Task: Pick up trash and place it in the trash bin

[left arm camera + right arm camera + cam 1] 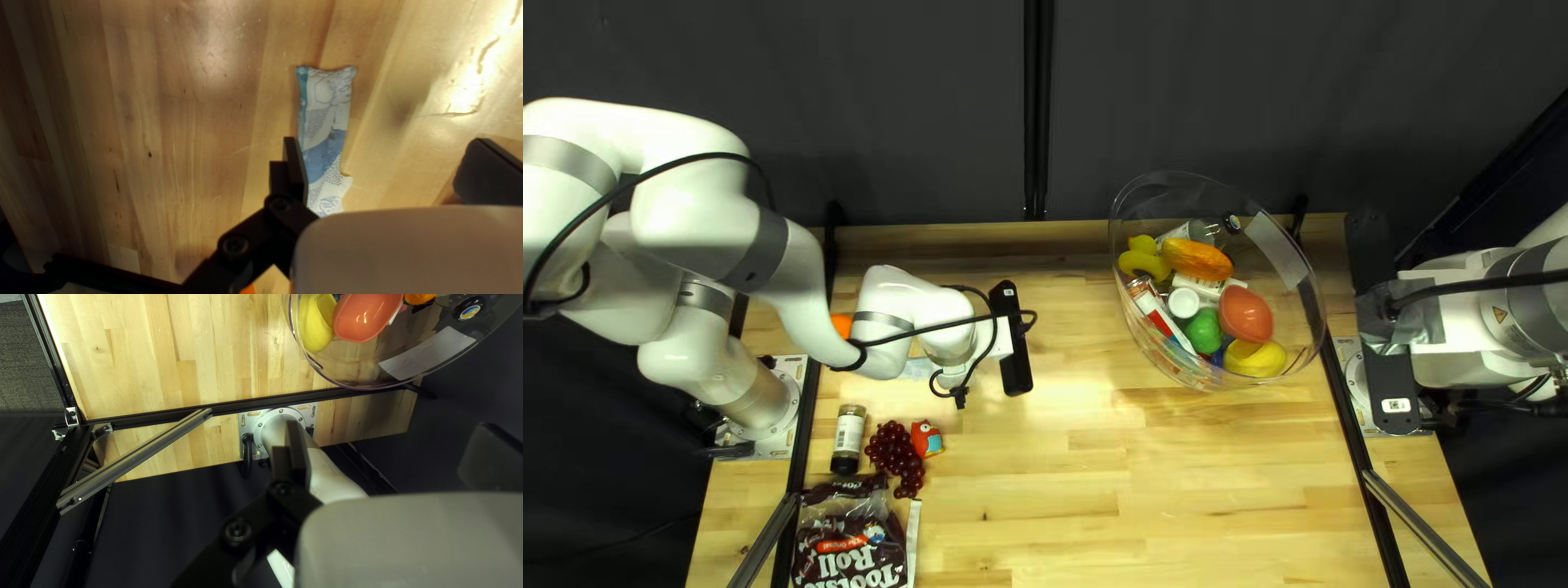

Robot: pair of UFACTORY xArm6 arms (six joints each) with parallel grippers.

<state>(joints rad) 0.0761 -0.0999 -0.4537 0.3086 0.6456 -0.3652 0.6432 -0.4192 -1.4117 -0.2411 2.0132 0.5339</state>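
Left gripper (989, 341) gapes wide above 1 wrapper (327, 136), far left; right gripper (1435, 356) gapes wide, right of the bin (1309, 285).

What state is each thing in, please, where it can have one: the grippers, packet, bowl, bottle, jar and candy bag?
Left gripper, open.
Right gripper, open.
Packet, lying on the table, not gripped.
Bowl, open-topped, holding mixed items.
Bottle in the bowl, cap on.
Jar, black lid on.
Candy bag, lying on the table; I can't tell whether it is sealed.
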